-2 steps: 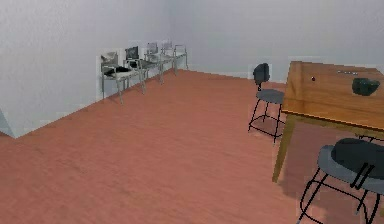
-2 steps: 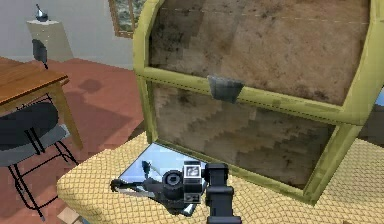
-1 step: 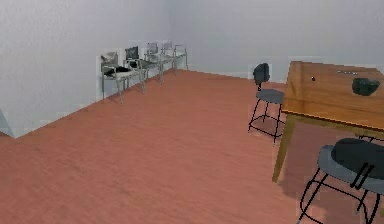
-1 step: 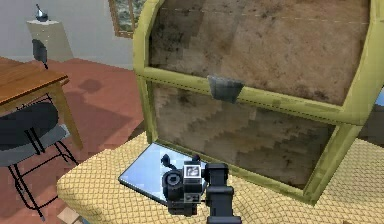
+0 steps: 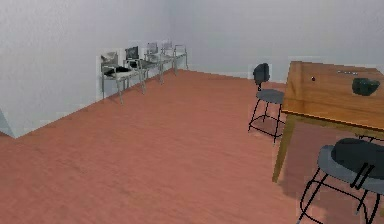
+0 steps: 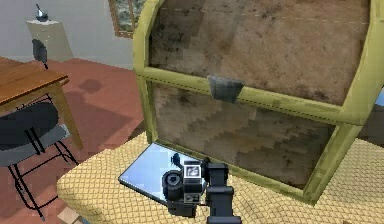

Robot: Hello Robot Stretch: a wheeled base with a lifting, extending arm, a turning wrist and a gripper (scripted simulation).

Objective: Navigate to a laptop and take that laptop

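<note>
— Yellow quilted cover (image 6: 95,188), a bed by the look of it, lies along the bottom of the arm side view. On it we have the laptop (image 6: 146,168), a grey slab lying flat just in front of a big wooden chest (image 6: 250,80).

— Where do the jaws stand against it?

— At the end of the arm (image 6: 224,210), by the slab's right-hand part in that view. We cannot tell whether they are over it or touching it. Most of the bare slab lies to their left, toward the cover's edge.

— Do they have hold of it?

— We cannot tell. The laptop rests on the cover right behind them, so nothing shows a grip either way.

— And its long axis?

— We judge that it slants from upper left down to lower right, though the jaws hide the near corner. The drive looks done to us; what remains is the take, with the chest close beyond leaving little room.

— Anything else nearby?

— A wooden desk (image 6: 25,88) and a black chair (image 6: 28,128) stand off to the left on the red-brown floor (image 6: 105,110).
</note>
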